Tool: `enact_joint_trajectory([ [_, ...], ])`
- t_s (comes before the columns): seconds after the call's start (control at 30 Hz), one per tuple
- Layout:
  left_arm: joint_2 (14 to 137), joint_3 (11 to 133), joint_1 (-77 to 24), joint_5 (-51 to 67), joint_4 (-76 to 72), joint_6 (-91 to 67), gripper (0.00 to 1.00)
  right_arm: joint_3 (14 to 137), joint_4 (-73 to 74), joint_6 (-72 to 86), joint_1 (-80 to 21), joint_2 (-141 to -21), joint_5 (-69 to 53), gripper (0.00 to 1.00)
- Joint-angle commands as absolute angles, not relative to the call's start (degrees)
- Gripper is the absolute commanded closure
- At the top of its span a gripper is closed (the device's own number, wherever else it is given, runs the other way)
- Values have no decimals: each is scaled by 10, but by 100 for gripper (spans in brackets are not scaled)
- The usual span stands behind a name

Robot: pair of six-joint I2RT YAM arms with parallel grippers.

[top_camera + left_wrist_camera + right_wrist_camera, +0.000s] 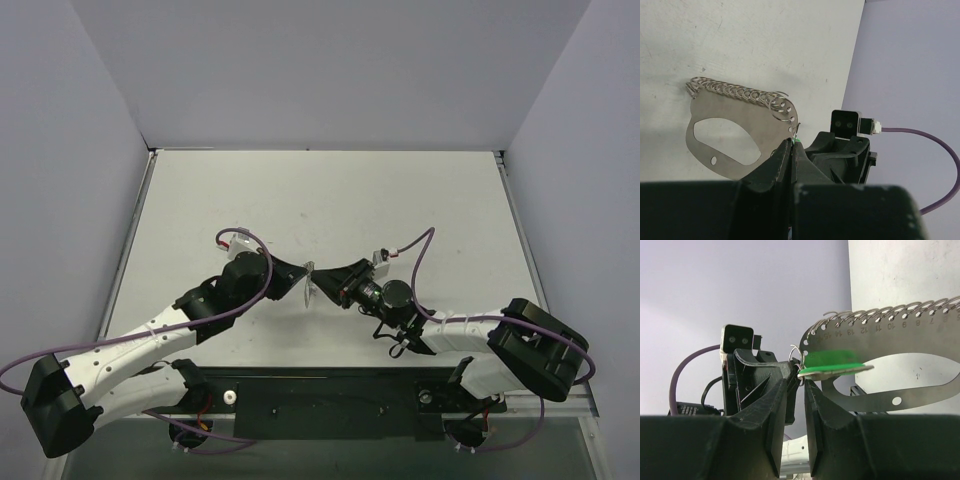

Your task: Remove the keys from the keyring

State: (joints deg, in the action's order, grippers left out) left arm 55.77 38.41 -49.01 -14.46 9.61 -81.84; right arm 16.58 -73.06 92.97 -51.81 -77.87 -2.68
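task incomplete: the green key (832,365) is attached to one end of the keyring (740,107), which is held in the air above the surface (400,200). left hand (791,146): clenched on the keyring edge. right hand (800,382): at the key, fingers narrowly apart; whether it has a grasp cannot be told. count: one keyring, one key visible, two hands.

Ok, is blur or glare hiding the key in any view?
Right wrist: green key smeared out of focus, keyring numbers readable. Left wrist: keyring crisp, no glare, soft shadow beside it, key just a speck. Top external: both tiny.
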Motion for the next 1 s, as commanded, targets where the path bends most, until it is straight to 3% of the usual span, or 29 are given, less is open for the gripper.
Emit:
enact_joint_trajectory([
  [0.0, 545, 415, -487, -136, 55, -824, 100, 169, -925, 923, -513, -761, -5, 83],
  [0.6, 543, 413, -487, -123, 42, -804, 100, 199, -925, 933, -518, -789, -36, 87],
  [0.73, 542, 411, -488, -121, 43, -802, 100, 200, -922, 935, -518, -793, -38, 94],
  [0.77, 542, 412, -487, -121, 42, -802, 100, 201, -918, 934, -518, -793, -38, 100],
  [0.97, 540, 415, -487, -116, 43, -796, 100, 201, -915, 936, -518, -793, -40, 100],
])
